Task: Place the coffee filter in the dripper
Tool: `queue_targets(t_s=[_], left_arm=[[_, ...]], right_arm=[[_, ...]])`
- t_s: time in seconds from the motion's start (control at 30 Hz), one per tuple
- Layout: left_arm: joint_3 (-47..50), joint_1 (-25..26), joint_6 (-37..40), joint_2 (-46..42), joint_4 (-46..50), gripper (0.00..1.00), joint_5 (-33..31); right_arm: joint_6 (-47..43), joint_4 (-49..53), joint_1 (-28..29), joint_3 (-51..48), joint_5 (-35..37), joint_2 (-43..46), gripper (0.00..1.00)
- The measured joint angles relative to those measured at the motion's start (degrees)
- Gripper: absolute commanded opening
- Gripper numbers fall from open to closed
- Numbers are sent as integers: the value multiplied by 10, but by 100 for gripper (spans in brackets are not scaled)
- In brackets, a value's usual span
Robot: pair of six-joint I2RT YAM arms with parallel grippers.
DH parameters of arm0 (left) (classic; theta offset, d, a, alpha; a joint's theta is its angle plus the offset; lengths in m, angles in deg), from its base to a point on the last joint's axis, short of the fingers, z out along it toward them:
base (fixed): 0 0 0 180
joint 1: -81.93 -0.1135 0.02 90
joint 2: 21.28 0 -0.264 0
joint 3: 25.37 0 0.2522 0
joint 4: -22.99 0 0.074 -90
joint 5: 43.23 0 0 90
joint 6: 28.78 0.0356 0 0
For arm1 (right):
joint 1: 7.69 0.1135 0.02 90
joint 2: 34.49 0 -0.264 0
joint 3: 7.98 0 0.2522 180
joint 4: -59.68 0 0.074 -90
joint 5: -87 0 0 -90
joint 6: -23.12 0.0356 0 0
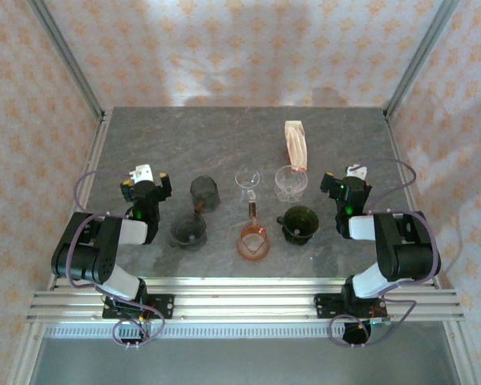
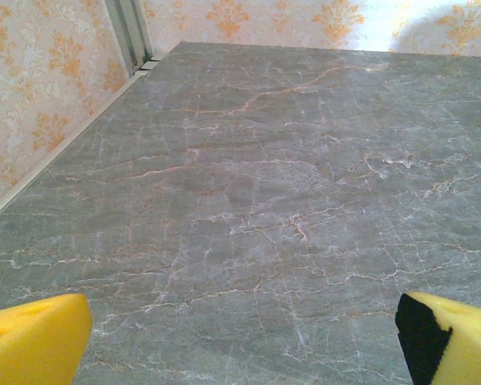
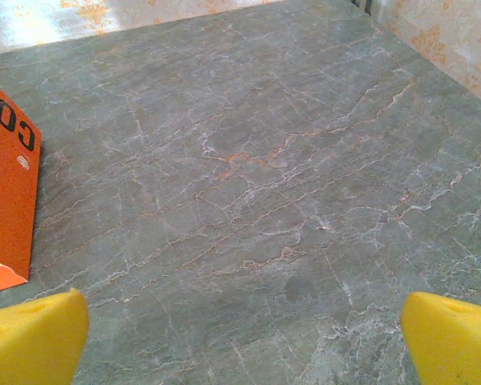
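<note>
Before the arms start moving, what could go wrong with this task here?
1. The orange filter pack sits behind a clear dripper. The open right gripper may tip that dripper while reaching for the pack.
2. Six vessels stand close together, for instance the green vessel and the pink vessel. The filter may go into the wrong one, or an arm may knock a neighbour.

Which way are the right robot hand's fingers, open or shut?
The right gripper is open: its yellow fingers sit far apart, bare table between them.
</note>
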Motion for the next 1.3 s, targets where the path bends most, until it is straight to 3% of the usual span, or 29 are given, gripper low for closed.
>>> queue_targets(t_s=[1.13, 1.3], left_arm=[[0, 0, 0, 0, 0, 100, 0], [-8, 0, 0, -32, 48, 100, 0]], right_arm=[[0, 0, -1, 0, -3, 0, 100], [0, 81, -3, 32, -9, 21, 100]])
